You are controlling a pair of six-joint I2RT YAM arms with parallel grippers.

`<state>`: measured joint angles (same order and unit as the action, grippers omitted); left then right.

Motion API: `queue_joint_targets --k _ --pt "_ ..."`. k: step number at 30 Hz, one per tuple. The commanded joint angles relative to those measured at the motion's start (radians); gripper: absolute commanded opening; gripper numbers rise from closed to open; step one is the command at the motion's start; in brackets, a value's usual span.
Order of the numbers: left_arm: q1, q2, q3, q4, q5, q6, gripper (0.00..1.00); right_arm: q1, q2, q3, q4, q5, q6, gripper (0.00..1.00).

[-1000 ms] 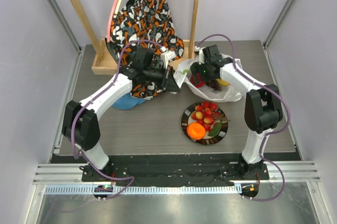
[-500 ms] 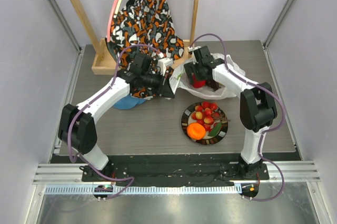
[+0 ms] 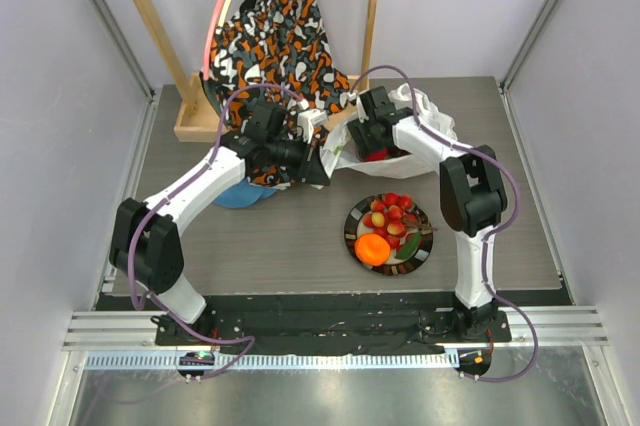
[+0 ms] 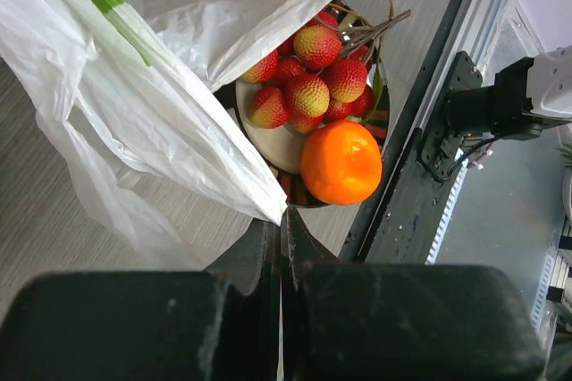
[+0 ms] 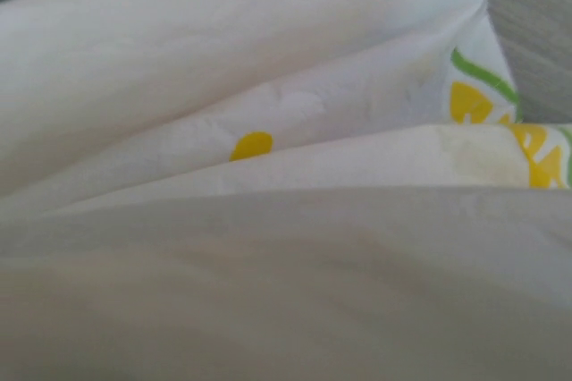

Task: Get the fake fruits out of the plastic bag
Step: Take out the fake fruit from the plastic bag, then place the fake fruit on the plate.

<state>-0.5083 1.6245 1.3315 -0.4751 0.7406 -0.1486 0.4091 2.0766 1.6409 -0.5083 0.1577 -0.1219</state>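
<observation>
Your left gripper (image 4: 281,224) is squeezing shut on a thin edge of the plastic bag (image 4: 152,122) and holding it up off the worktop (image 3: 290,246), so the white bag is hanging like a tent in the left wrist view. Your right gripper (image 3: 374,146) is reaching into the open mouth of the bag at the back of the worktop. The bag is filling the whole right wrist view and hiding the fingers, so you cannot tell if this gripper is wide, narrow or holding anything. A red fruit (image 3: 377,156) is peeking out of the bag right beside that gripper. The bag is showing a print (image 5: 527,144) in yellow and green near its edge, with a small yellow spot further in. The shapes may be letters, but they are too blurry and cut off to read. Just in front of the bag, the plate (image 4: 268,141) is holding an orange (image 4: 340,162) and a pile of red and yellow lychees (image 4: 308,93) touching one another. A patterned cloth (image 3: 285,36) in orange, black and white is hanging at the back, and a blue cloth (image 3: 238,196) is lying under your left arm.
</observation>
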Motion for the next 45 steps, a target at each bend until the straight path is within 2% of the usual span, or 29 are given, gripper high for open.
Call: queue_joint_targets --k 1,5,12,15,18,19,21,23,26,34,38,45 --pt "0.004 -0.014 0.04 0.036 0.016 -0.003 0.0 -0.03 -0.136 0.106 -0.048 -0.114 -0.074 0.44" --pt "0.004 0.021 0.095 0.062 0.013 -0.037 0.0 -0.035 -0.303 0.099 -0.157 -0.22 -0.099 0.42" --pt "0.004 0.086 0.21 0.098 0.003 -0.088 0.0 -0.035 -0.588 -0.125 -0.184 -0.38 -0.15 0.41" --pt "0.002 0.1 0.239 0.105 -0.006 -0.111 0.0 -0.033 -0.663 -0.188 -0.202 -0.483 -0.171 0.41" --pt "0.002 0.113 0.268 0.105 -0.04 -0.114 0.0 -0.004 -0.766 -0.216 -0.291 -0.559 -0.289 0.4" --pt "0.004 0.117 0.273 0.104 -0.056 -0.114 0.0 0.005 -0.811 -0.22 -0.332 -0.578 -0.383 0.4" --pt "0.002 0.118 0.275 0.104 -0.066 -0.115 0.0 0.051 -0.845 -0.243 -0.491 -0.607 -0.481 0.41" --pt "0.002 0.117 0.27 0.112 -0.064 -0.131 0.0 0.088 -0.894 -0.288 -0.628 -0.598 -0.603 0.4" --pt "0.002 0.101 0.256 0.128 -0.06 -0.141 0.0 0.137 -0.967 -0.438 -0.67 -0.554 -0.692 0.4" --pt "0.002 0.046 0.203 0.107 -0.076 -0.105 0.0 0.246 -0.987 -0.647 -0.627 -0.472 -0.812 0.41" --pt "0.002 0.028 0.186 0.09 -0.087 -0.072 0.0 0.284 -0.957 -0.731 -0.521 -0.428 -0.817 0.41" --pt "0.002 0.011 0.179 0.069 -0.104 -0.046 0.0 0.296 -0.868 -0.751 -0.421 -0.419 -0.811 0.41"
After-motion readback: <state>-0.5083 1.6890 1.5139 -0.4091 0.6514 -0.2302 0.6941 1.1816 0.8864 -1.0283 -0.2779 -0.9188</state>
